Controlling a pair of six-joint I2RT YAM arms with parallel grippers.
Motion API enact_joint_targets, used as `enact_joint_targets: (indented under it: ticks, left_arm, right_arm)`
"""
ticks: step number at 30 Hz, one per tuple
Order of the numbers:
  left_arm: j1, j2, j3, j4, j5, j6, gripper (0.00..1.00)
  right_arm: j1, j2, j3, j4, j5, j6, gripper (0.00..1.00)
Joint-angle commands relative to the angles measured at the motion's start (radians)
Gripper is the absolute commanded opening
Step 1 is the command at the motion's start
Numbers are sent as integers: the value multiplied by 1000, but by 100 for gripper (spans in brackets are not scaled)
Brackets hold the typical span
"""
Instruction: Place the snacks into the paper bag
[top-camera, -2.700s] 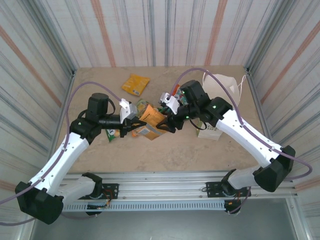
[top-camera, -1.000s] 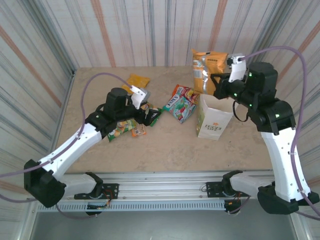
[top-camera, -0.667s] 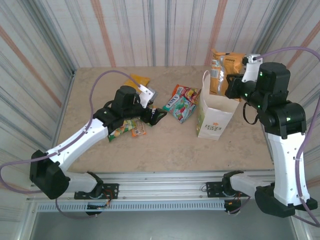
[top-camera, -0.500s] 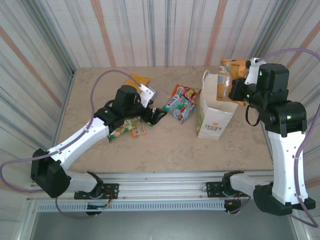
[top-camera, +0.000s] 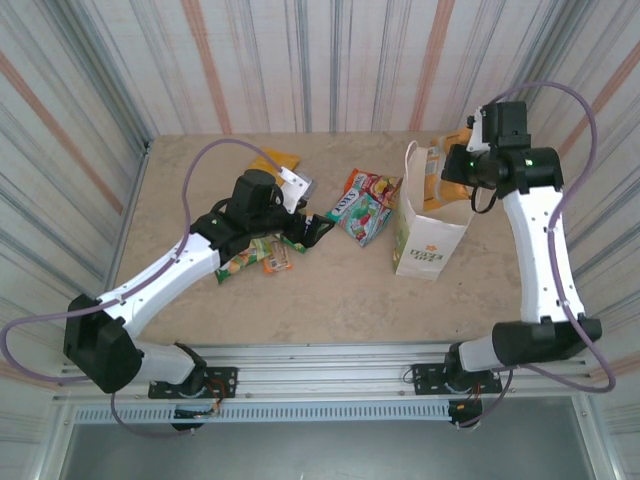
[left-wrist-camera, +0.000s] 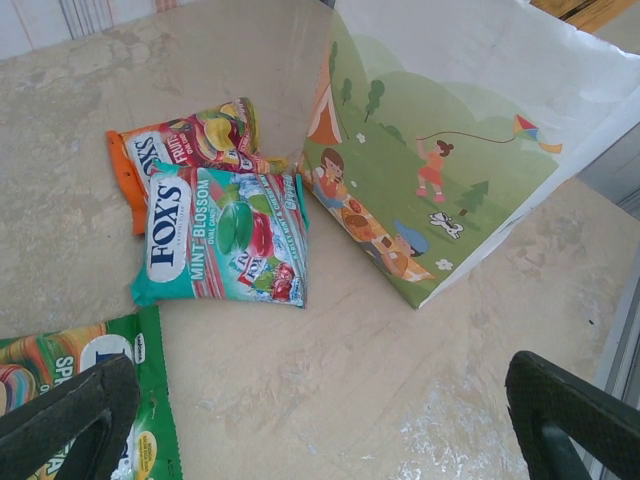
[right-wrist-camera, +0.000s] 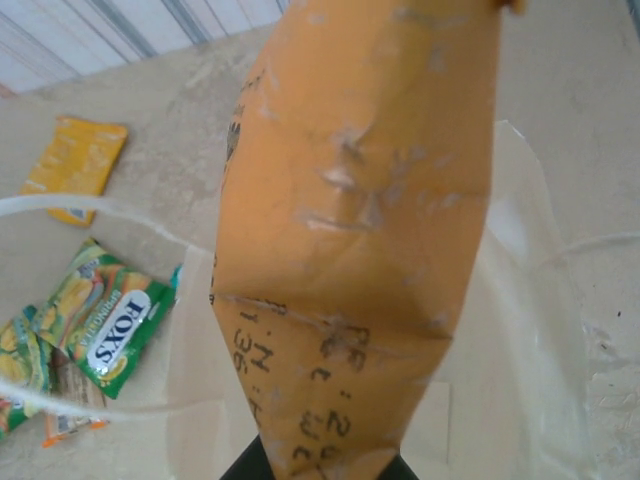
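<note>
1. Striped corrugated walls (top-camera: 330, 60) on 3 sides, beige bench (top-camera: 330, 300) in the middle.
2. Orange packet (right-wrist-camera: 360, 230): over the open mouth of the paper bag (top-camera: 428, 240), at its far-right side. Low end looks just inside the rim; can't tell how deep.
3. Axis: long axis approx vertical, running straight out from the hand. Free end points down into the bag, gripped end up. Broad face w/ printed date code faces the wrist cam.
4. Right hand (top-camera: 466, 170): clamped on the packet's upper end, above the bag.
5. Step, imo: drop-in of this packet, not yet released. Next move needs the packet kept inside the rim and off the cord handle (right-wrist-camera: 90, 205), then jaws opened and a straight lift out. The bag stands unsupported, so a side nudge could tip it.
6. Bag: upright, mouth open, right of bench centre.
7. Left hand (left-wrist-camera: 320, 430): jaws wide apart, holding nothing, high over the bench. It faces the teal Fox's packet (left-wrist-camera: 225, 235) and red Fox's packet (left-wrist-camera: 190, 135), both flat just beside the bag's left face and overlapping each other.
8. Other snacks lying out: green packet (left-wrist-camera: 80, 350) under one left finger, yellow packet (right-wrist-camera: 75, 165) far-left on the bench, small orange bar (top-camera: 277, 262).
</note>
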Motion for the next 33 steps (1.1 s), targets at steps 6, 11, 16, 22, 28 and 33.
enact_joint_targets:
  ticks: [6, 11, 16, 22, 28, 33]
  left_arm:
    - [-4, -21, 5, -38, -48, -3, 98]
    - [-4, -13, 10, -43, -48, -2, 98]
    - [-4, -15, 13, -59, -51, -7, 98]
    - [-5, -23, 6, -73, -64, -3, 98]
    - [-4, -20, 4, -76, -67, -6, 98]
    - [-4, -16, 9, -81, -67, -7, 99]
  right_arm:
    - [5, 98, 28, -133, -46, 72, 0]
    - [31, 150, 14, -162, 13, 82, 0]
    - [61, 179, 21, -170, 38, 86, 0]
    - [78, 190, 28, -194, 72, 89, 2]
    - [89, 200, 30, -224, 87, 93, 6]
    - [87, 198, 30, -225, 31, 93, 14]
